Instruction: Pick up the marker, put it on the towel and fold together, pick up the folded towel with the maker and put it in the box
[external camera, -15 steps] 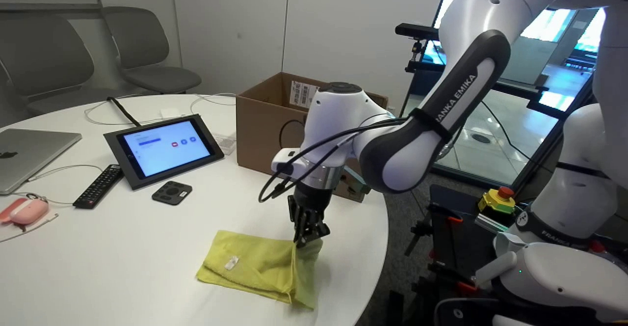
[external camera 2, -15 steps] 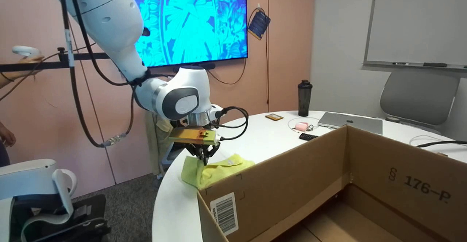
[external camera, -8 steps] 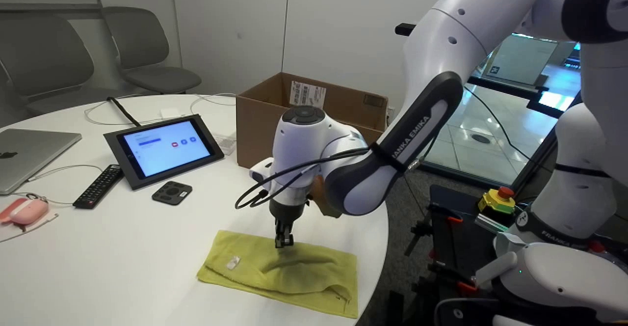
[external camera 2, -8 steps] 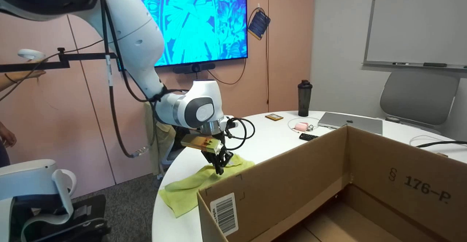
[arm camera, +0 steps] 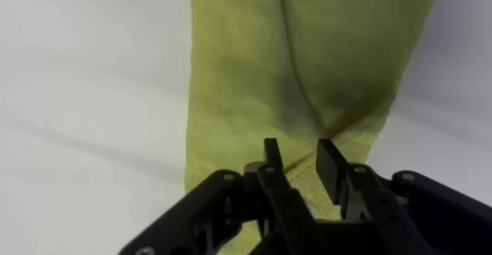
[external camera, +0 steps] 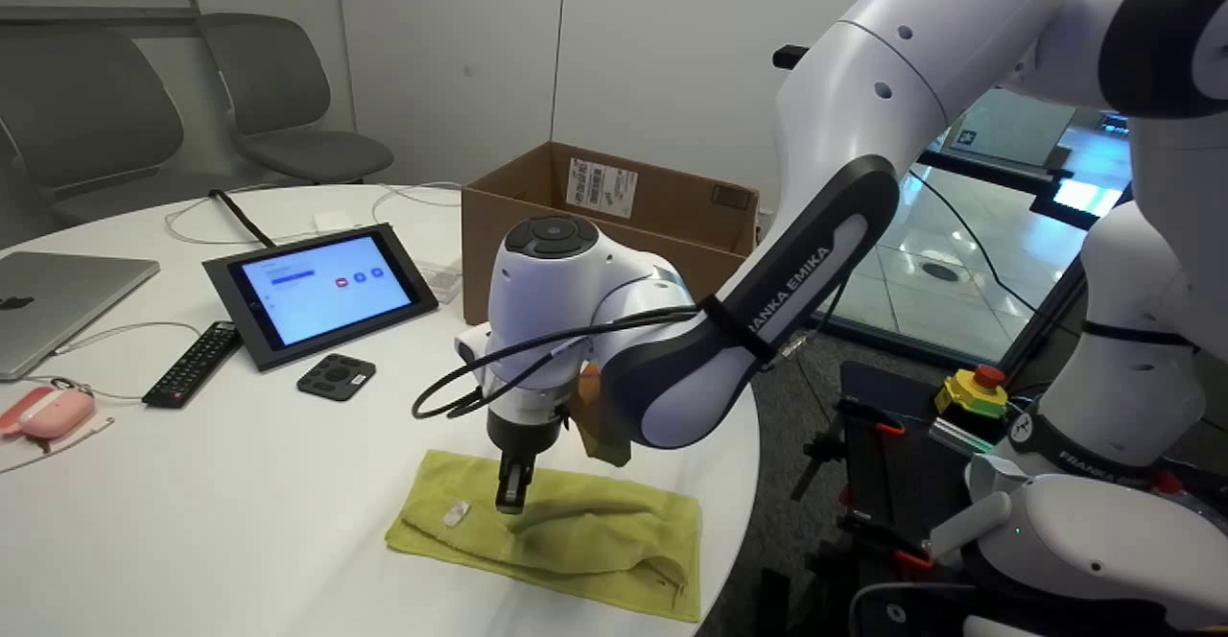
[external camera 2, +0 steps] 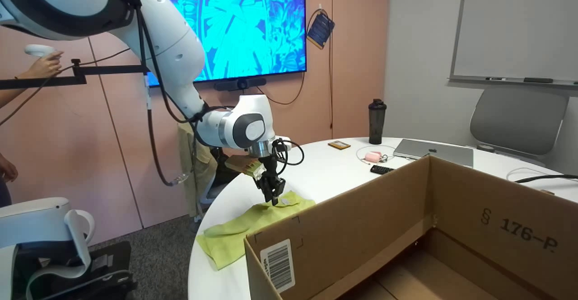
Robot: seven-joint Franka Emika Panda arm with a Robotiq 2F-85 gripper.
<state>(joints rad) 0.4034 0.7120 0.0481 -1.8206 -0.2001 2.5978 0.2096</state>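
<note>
Jaws slightly apart, the gripper (arm camera: pixel 296 141) points down over the towel (external camera: pixel 600 541); the box (external camera: pixel 676 205) stands near the towel.

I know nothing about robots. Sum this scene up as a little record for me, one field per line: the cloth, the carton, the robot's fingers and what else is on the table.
Towel: bright yellow, folded over, lying on the white table
Box: open-topped brown cardboard, white label on an inner wall
Fingers: apart, over the towel; touching or not, I cannot tell
Marker: not visible; possibly under the fold, where the cloth bulges
Towel in box: not yet
Also on table: silver laptop, lit tablet, black remote, dark bottle
</note>
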